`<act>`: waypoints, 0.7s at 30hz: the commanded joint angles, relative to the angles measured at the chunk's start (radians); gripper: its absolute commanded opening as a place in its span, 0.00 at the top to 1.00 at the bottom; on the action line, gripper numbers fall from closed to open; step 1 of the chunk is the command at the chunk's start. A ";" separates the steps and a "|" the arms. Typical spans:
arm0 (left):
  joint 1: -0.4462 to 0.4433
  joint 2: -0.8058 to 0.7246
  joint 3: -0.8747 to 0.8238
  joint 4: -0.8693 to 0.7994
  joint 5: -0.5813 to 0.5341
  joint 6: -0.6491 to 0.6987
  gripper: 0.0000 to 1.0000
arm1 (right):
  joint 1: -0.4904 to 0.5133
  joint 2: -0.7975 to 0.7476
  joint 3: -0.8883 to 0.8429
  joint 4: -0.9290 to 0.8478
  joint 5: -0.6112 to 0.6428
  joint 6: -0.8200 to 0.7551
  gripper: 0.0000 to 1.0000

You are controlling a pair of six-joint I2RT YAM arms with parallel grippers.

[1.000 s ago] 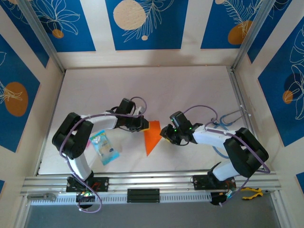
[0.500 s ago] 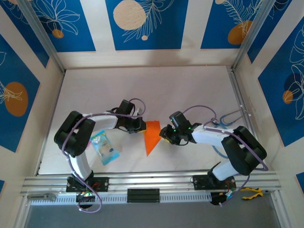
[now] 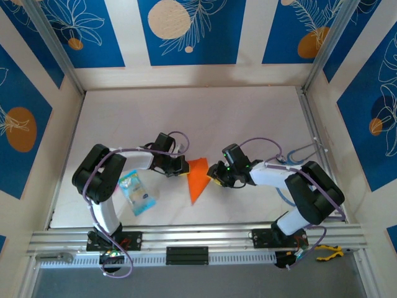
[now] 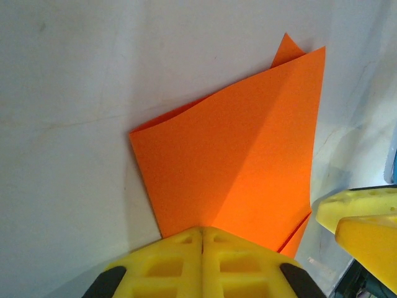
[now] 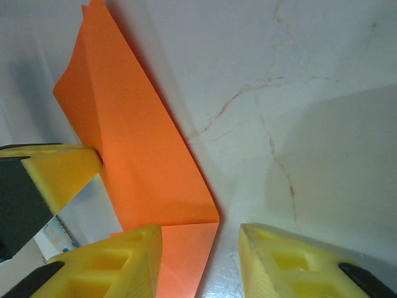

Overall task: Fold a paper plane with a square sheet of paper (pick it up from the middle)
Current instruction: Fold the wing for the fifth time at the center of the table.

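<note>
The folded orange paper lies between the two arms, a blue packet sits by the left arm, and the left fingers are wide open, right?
No: the left wrist view shows the left fingers shut, pinching the edge of the orange paper. The paper does lie between the arms, with the blue packet by the left arm.

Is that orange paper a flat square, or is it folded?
Folded. The orange paper makes a narrow pointed wedge from above, and the wrist views show overlapping layers and a crease.
</note>
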 commanded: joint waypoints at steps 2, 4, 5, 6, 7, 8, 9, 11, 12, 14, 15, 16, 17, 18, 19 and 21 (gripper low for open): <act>0.014 0.021 -0.023 -0.015 -0.004 0.027 0.93 | -0.011 0.038 0.031 0.023 -0.064 -0.001 0.63; 0.015 0.021 -0.024 -0.015 -0.001 0.028 0.93 | -0.011 0.051 0.035 0.036 -0.073 0.002 0.63; 0.015 0.020 -0.023 -0.014 0.001 0.029 0.93 | -0.011 0.058 0.039 0.036 -0.077 0.002 0.63; 0.015 0.019 -0.023 -0.014 0.001 0.028 0.93 | -0.011 0.065 0.044 0.035 -0.082 -0.002 0.63; 0.016 0.019 -0.026 -0.012 0.001 0.028 0.93 | -0.011 0.071 0.048 0.035 -0.086 -0.004 0.64; 0.015 0.018 -0.024 -0.012 0.002 0.028 0.93 | -0.011 0.078 0.052 0.036 -0.090 -0.005 0.64; 0.016 0.018 -0.024 -0.009 0.002 0.027 0.93 | -0.011 0.082 0.054 0.040 -0.095 -0.006 0.64; 0.016 0.018 -0.027 -0.005 0.007 0.023 0.93 | -0.010 0.089 0.057 0.047 -0.102 -0.005 0.66; 0.016 0.018 -0.027 -0.005 0.008 0.024 0.93 | -0.010 0.089 0.057 0.047 -0.101 -0.004 0.66; 0.017 0.017 -0.025 -0.005 0.010 0.023 0.93 | -0.010 0.089 0.055 0.054 -0.099 -0.004 0.67; 0.016 0.018 -0.024 -0.005 0.010 0.022 0.93 | -0.010 0.088 0.055 0.056 -0.099 -0.004 0.67; 0.016 0.017 -0.023 -0.005 0.012 0.022 0.93 | -0.010 0.088 0.056 0.057 -0.100 -0.004 0.67; 0.017 0.019 -0.023 -0.005 0.013 0.023 0.93 | -0.010 0.086 0.055 0.058 -0.099 -0.004 0.67; 0.018 0.016 -0.023 -0.006 0.014 0.023 0.93 | -0.009 0.084 0.054 0.060 -0.097 -0.004 0.67; 0.018 0.016 -0.022 -0.006 0.014 0.023 0.94 | -0.010 0.081 0.050 0.067 -0.097 -0.004 0.67; 0.018 0.015 -0.021 -0.006 0.015 0.024 0.94 | -0.011 0.076 0.041 0.089 -0.097 -0.005 0.66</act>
